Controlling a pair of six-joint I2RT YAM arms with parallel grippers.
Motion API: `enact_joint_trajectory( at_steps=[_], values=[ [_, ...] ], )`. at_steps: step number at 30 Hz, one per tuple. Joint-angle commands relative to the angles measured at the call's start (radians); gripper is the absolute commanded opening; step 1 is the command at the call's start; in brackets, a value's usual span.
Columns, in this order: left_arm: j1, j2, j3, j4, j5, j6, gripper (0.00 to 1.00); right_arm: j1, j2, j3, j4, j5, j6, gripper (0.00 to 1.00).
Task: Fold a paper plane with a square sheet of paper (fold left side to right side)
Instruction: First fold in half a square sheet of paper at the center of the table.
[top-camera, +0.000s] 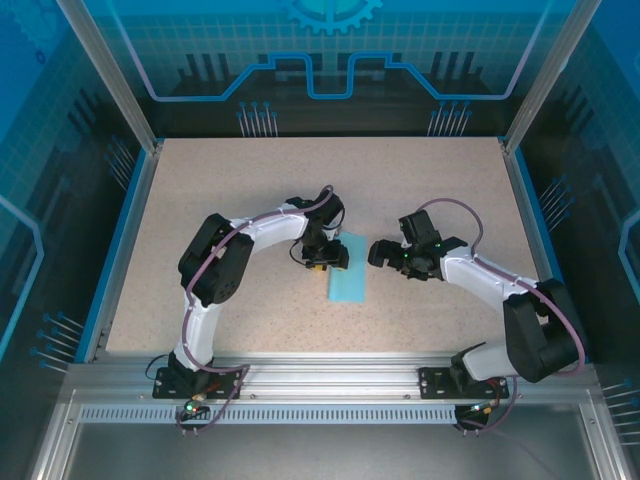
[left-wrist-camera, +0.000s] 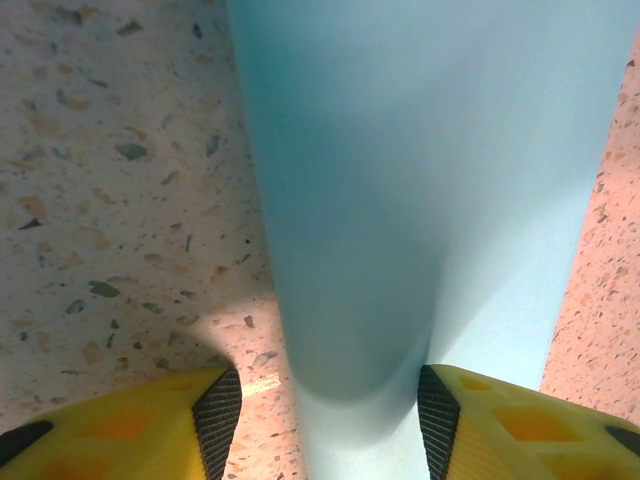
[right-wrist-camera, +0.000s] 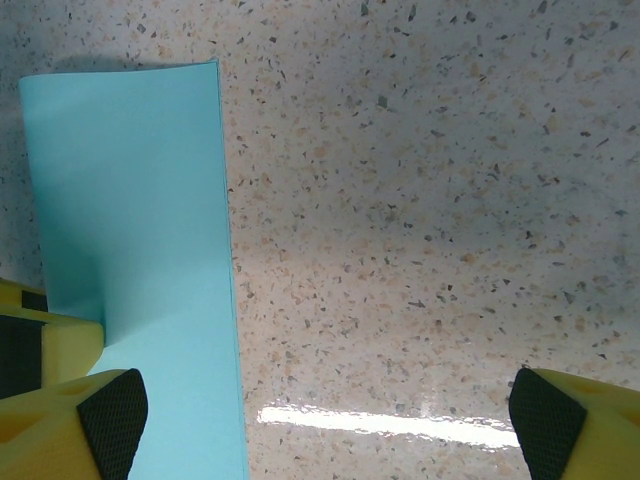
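A light-blue sheet of paper (top-camera: 348, 282), doubled over into a narrow strip, lies flat on the speckled tabletop (top-camera: 200, 200) between the two arms. The left gripper (top-camera: 320, 260) is set down over the middle of the strip's left long edge.

In the left wrist view, the paper (left-wrist-camera: 420, 180) runs straight out ahead of the left gripper (left-wrist-camera: 328, 425) and rises in a soft rounded hump between its yellow fingers (left-wrist-camera: 120, 430). The jaws stand partly apart, straddling that hump. A sliver of bare table shows between the left-hand pad and the paper, while the right-hand pad sits over the paper, so nothing is clamped.

The right gripper (top-camera: 380, 254) hangs just beside the strip's far right edge, its jaws spread wide and holding nothing. In its own wrist view, the paper (right-wrist-camera: 140, 230) lies off to the left of the right gripper (right-wrist-camera: 325, 415). It passes beneath the left-hand black pad (right-wrist-camera: 112, 412) and reaches a little way into the gap. The other pad is well apart from the paper, over bare tabletop (right-wrist-camera: 420, 200). One yellow finger of the left gripper (right-wrist-camera: 45, 345) shows touching the sheet.
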Motion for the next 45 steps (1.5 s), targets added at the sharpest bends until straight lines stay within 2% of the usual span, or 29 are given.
enact_joint_trajectory(
  at_steps=[1, 45],
  values=[
    [-0.025, 0.073, -0.010, 0.005, 0.010, -0.023, 0.56, -0.011, 0.011, 0.012, -0.001, -0.016, -0.004, 0.97],
    [-0.021, 0.093, -0.001, -0.003, 0.025, -0.037, 0.56, 0.002, 0.028, 0.011, 0.003, -0.036, -0.003, 0.97]
  ],
)
